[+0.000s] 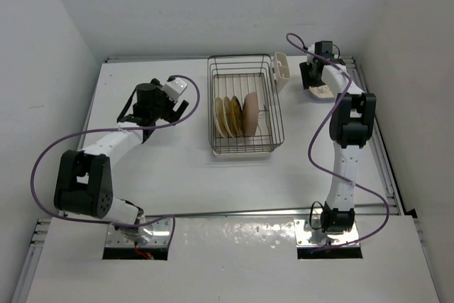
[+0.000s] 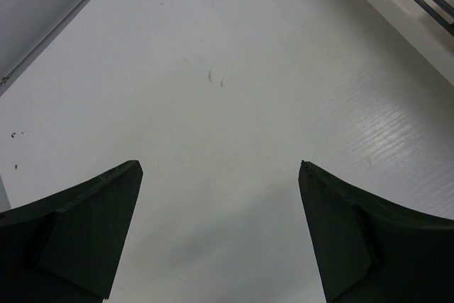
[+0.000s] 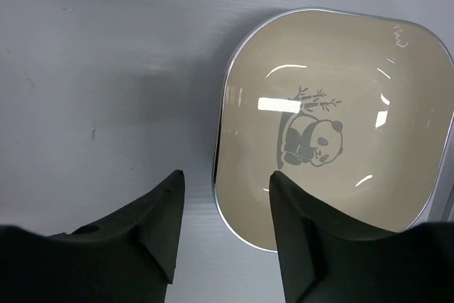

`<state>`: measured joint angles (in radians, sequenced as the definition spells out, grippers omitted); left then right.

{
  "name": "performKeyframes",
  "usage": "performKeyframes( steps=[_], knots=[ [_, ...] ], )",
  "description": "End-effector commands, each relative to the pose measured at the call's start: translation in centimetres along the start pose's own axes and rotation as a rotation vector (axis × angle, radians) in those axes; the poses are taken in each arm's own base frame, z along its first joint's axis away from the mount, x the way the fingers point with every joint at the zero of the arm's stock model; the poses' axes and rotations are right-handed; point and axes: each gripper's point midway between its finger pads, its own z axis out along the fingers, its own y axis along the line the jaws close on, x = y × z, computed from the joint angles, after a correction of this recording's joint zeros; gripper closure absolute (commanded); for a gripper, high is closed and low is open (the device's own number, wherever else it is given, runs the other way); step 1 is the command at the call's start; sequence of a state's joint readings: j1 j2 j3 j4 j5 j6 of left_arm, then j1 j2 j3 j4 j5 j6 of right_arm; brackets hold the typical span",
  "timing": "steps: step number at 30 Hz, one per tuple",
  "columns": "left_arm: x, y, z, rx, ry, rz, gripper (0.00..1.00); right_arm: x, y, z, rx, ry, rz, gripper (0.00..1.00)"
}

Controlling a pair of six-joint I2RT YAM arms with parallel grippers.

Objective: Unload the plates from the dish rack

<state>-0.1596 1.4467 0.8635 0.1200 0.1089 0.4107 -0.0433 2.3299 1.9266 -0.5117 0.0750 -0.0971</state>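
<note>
You have a white bench (image 1: 177, 175) boxed in by plain white walls (image 1: 213, 5) at 9, 12 and 3 o'clock. A grey metal rail (image 1: 389, 175) runs along the bench's 3 o'clock edge. In the left wrist view you can see two small dark scuffs (image 2: 210, 76) on the bench surface, toward 12 o'clock.
</note>
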Motion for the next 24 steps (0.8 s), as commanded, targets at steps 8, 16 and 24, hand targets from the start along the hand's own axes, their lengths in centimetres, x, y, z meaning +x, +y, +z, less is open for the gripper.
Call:
performKeyframes(
  steps=[8, 16, 24],
  knots=[
    [-2.1, 1.3, 0.0, -0.019, -0.056, 0.005, 0.0, -4.0, -0.6, -4.0, 0.067, -0.112, 0.003, 0.43],
    [-2.7, 1.0, -0.1, -0.007, -0.114, -0.005, 0.0, -4.5, -0.8, -11.5, 0.078, -0.208, 0.199, 0.15],
    [-3.0, 0.1, -0.5, 0.013, -0.154, -0.059, 0.0, -2.7, 3.9, -21.6, -0.184, -0.308, 0.159, 0.11]
  ],
)
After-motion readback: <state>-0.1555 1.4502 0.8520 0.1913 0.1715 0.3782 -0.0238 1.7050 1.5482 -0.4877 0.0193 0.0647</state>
